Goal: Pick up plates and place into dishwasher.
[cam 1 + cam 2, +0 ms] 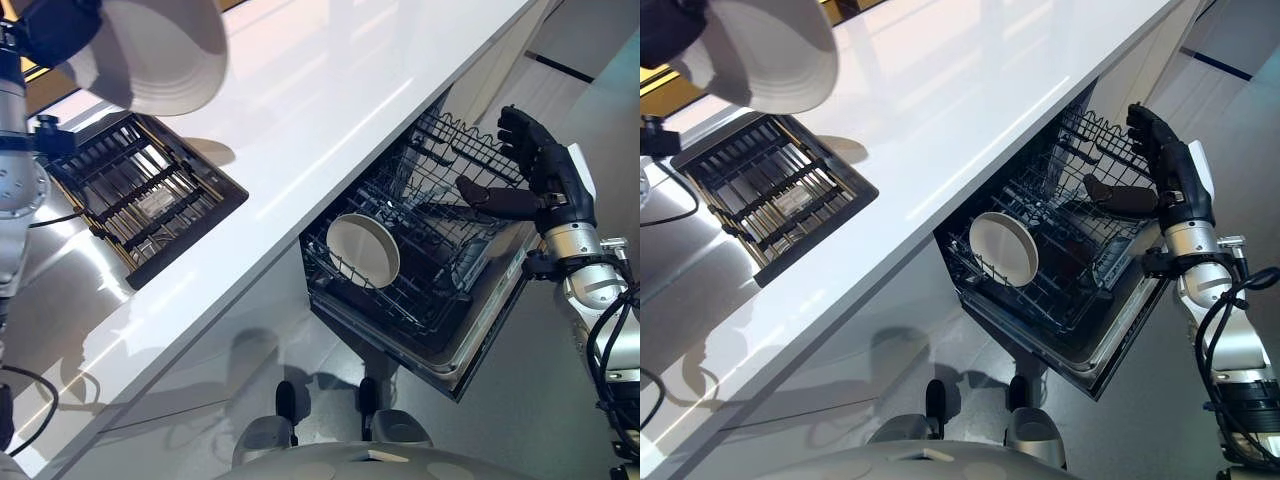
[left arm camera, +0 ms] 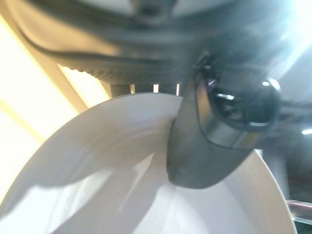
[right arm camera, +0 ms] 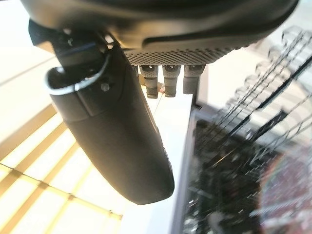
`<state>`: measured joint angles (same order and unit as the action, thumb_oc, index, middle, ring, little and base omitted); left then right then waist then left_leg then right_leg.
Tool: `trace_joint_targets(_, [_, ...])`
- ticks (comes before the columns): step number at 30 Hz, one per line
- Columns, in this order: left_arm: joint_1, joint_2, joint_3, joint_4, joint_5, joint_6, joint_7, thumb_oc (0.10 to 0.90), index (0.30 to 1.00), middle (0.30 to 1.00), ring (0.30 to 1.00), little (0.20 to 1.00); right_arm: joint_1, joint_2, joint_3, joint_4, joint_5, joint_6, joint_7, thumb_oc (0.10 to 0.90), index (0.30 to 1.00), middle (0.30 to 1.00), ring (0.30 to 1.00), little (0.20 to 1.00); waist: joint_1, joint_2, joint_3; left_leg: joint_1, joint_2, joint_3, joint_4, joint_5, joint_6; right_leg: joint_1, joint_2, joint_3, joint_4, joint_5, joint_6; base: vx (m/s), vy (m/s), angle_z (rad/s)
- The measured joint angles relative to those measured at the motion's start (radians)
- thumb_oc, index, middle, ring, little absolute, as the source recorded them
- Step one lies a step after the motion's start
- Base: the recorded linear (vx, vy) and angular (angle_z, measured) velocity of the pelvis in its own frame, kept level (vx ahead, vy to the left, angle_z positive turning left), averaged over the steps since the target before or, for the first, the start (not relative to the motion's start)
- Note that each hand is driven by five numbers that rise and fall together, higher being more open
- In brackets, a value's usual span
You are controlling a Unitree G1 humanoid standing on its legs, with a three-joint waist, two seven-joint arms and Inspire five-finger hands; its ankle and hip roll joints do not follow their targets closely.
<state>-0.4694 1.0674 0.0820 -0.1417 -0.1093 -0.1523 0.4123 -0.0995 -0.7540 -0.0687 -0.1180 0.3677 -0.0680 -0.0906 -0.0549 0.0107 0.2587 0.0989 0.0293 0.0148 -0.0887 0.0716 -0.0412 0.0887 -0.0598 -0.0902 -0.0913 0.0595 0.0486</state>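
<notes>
- Two white plates are in play. One plate (image 1: 160, 55) is held high over the white counter (image 1: 330, 90) by the left hand (image 2: 222, 126), whose thumb presses on the plate's inner face near the rim, clamping it. The other plate (image 1: 364, 250) already stands on edge in the pulled-out dishwasher rack (image 1: 420, 250) below the counter.
- The right hand (image 1: 530, 165) hovers at the far side of the rack with its fingers spread apart and its thumb reaching over the wires, holding nothing.
- Likely risk: the held plate is gripped only near its rim. A tilt or quick swing on the way to the rack could let the smooth plate slip and fall onto the counter, or onto the dark drying rack (image 1: 140, 195) set into the counter just below it.
- Likely risk: the rack sits under the counter's overhang, so a plate brought down too close could strike the counter edge.
- Likely risk: the standing plate takes up the near part of the rack. Lowering the new one into the same slot would knock the two together and might chip them.
- Likely risk: the open right hand is well above the rack wires, but its fingers could snag there if it moves down carelessly.
</notes>
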Motion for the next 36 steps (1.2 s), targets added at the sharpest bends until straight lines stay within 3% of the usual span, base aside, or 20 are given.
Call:
trace_joint_targets(6, [-0.018,-0.074,-0.020,-0.079,-0.061,-0.052,-0.020,0.100,0.300,0.300,0.300,0.200,-0.046,0.039,0.020,-0.038,0.092,-0.009,0.020,0.800,0.900,0.900,0.900,0.900,-0.019,0.008,-0.040,0.002,0.000,0.006,0.000,0.000,0.000,-0.001,0.001,0.004,0.000,0.000,0.000,0.00,-0.001,-0.01])
trace_joint_targets(17, [-0.069,-0.255,-0.192,-0.079,-0.088,-0.077,-0.067,0.100,0.300,0.300,0.300,0.200,-0.145,0.109,0.126,-0.135,0.125,-0.045,0.058,0.800,0.900,0.900,0.900,0.900,-0.035,0.024,-0.092,0.016,0.002,0.027,0.000,-0.002,-0.001,0.000,0.004,0.032,0.000,0.003,-0.003,-0.01,0.000,-0.06])
trace_joint_targets(22, [-0.070,-0.280,-0.262,-0.039,-0.082,-0.102,-0.100,0.100,0.300,0.300,0.300,0.200,-0.145,0.123,0.128,-0.135,0.151,-0.040,0.092,0.800,0.900,0.900,0.900,0.900,-0.054,0.024,-0.093,0.025,0.002,0.054,0.000,-0.007,0.002,-0.003,0.005,0.058,0.000,0.008,-0.002,0.00,0.007,-0.15])
trace_joint_targets(27, [-0.083,-0.339,-0.346,0.070,0.012,-0.114,-0.108,0.100,0.300,0.300,0.300,0.200,-0.145,0.155,0.181,-0.120,0.202,-0.032,0.134,0.800,0.900,0.900,0.900,0.900,-0.087,0.024,-0.093,0.043,0.004,0.074,-0.001,-0.013,0.001,0.003,0.008,0.081,0.000,0.009,-0.002,0.02,-0.009,-0.15])
trace_joint_targets(31, [-0.091,-0.352,-0.393,0.121,0.113,-0.143,-0.101,0.100,0.300,0.300,0.300,0.200,-0.145,0.175,0.209,-0.080,0.213,0.016,0.162,0.800,0.900,0.900,0.900,0.900,-0.117,0.024,-0.093,0.046,0.005,0.082,-0.001,-0.013,0.001,0.002,0.009,0.087,0.000,0.009,-0.003,0.01,-0.020,-0.05])
trace_joint_targets(36, [-0.113,-0.352,-0.401,0.172,0.178,-0.186,-0.061,0.100,0.300,0.300,0.300,0.200,-0.137,0.197,0.213,-0.063,0.242,0.048,0.183,0.800,0.900,0.900,0.900,0.900,-0.118,0.023,-0.093,0.049,0.008,0.097,-0.001,-0.016,0.000,-0.003,0.014,0.106,0.000,0.017,-0.004,0.02,0.001,-0.10])
